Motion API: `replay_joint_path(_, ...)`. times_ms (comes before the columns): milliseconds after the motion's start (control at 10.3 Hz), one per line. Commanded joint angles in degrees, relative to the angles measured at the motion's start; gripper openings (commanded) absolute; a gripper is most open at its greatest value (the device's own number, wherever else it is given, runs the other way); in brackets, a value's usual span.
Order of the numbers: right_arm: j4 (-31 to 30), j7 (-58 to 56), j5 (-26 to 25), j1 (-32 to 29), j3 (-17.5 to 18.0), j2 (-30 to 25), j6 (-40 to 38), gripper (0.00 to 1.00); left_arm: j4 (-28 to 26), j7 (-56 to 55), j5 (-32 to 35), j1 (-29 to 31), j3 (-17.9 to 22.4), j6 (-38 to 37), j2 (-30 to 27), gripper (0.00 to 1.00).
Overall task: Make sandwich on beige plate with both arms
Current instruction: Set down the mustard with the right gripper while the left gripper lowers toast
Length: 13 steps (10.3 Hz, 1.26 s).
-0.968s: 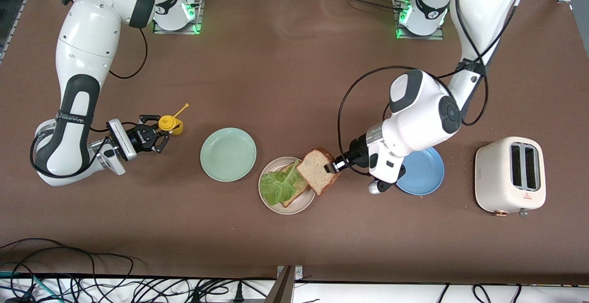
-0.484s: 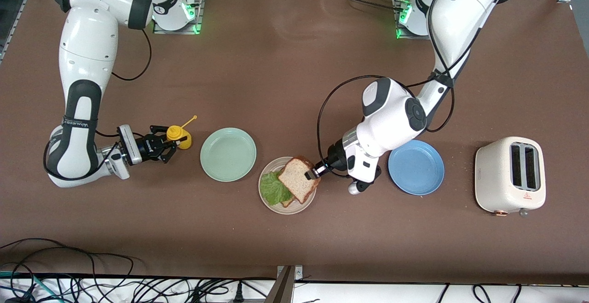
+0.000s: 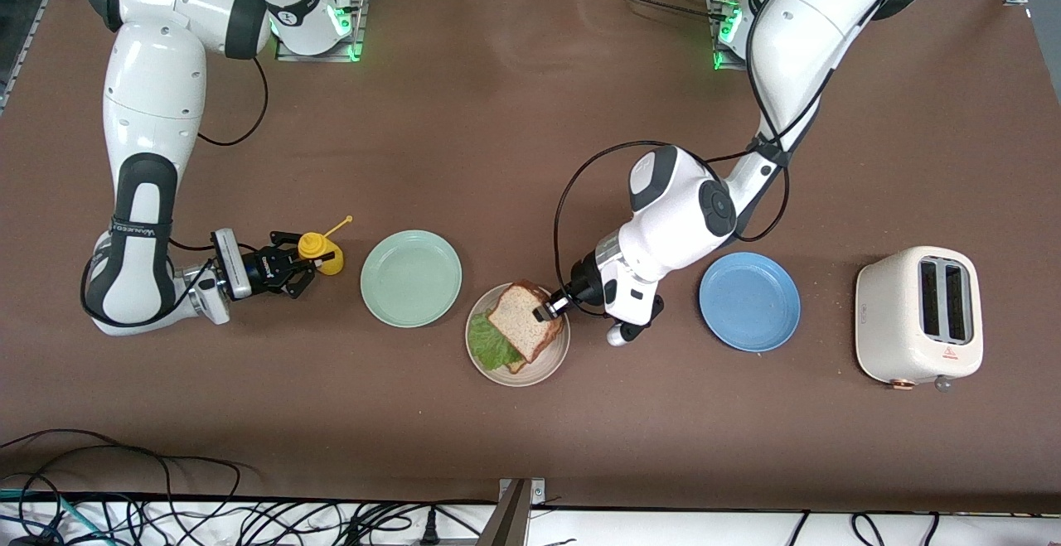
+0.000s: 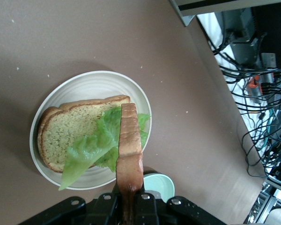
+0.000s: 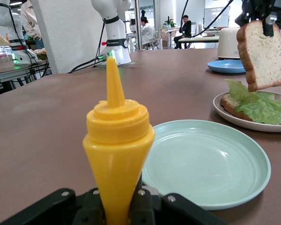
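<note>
Desk scene viewed from above: toward the right arm's end, the right tool (image 3: 300, 263) is clamped on a yellow squeeze bottle (image 3: 319, 251), just beside a mint-green plate (image 3: 411, 278). Next comes the beige plate (image 3: 547, 368), bearing a bread slice (image 4: 68, 133) topped with a lettuce leaf (image 3: 489, 345); over it the left tool (image 3: 549, 311) pinches a second bread slice (image 3: 520, 322) by its edge, tilted above the lettuce. Toward the left arm's end sit a blue plate (image 3: 749, 301) and a cream toaster (image 3: 918, 316).

Both grippers (image 3: 549, 311) (image 3: 305, 263) clamped, arms low.
</note>
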Motion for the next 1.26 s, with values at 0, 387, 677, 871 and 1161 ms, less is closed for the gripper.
replay_joint_path(0, 0.94, -2.01, 0.75, -1.20, 0.57, 0.48, -1.42, 0.99, 1.69, -0.19, -1.78, -3.24, 3.19, 0.72, 1.21, 0.00)
replay_joint_path(387, 0.94, -1.48, -0.57, -2.61, 0.22, 0.30, -1.60, 1.00, 5.99, -4.75, -2.05, -4.48, 3.64, 0.73, 3.06, 0.00)
replay_joint_path(677, 1.46, 0.18, -2.07, -4.97, -1.44, -0.05, -1.52, 1.00, 6.26, -5.11, -2.05, -4.83, 3.73, 0.73, 3.23, 0.00)
replay_joint_path(871, 1.47, 4.56, -2.68, -6.38, -3.98, -0.40, -1.69, 1.00, 6.61, -6.08, -2.05, -5.53, 3.73, 0.73, 4.29, 0.00)
replay_joint_path(1161, 3.04, 16.94, -2.51, -6.04, -10.84, -2.07, -1.78, 1.00, 7.84, -7.66, -1.96, -5.89, 4.17, 0.73, 5.26, 0.00)
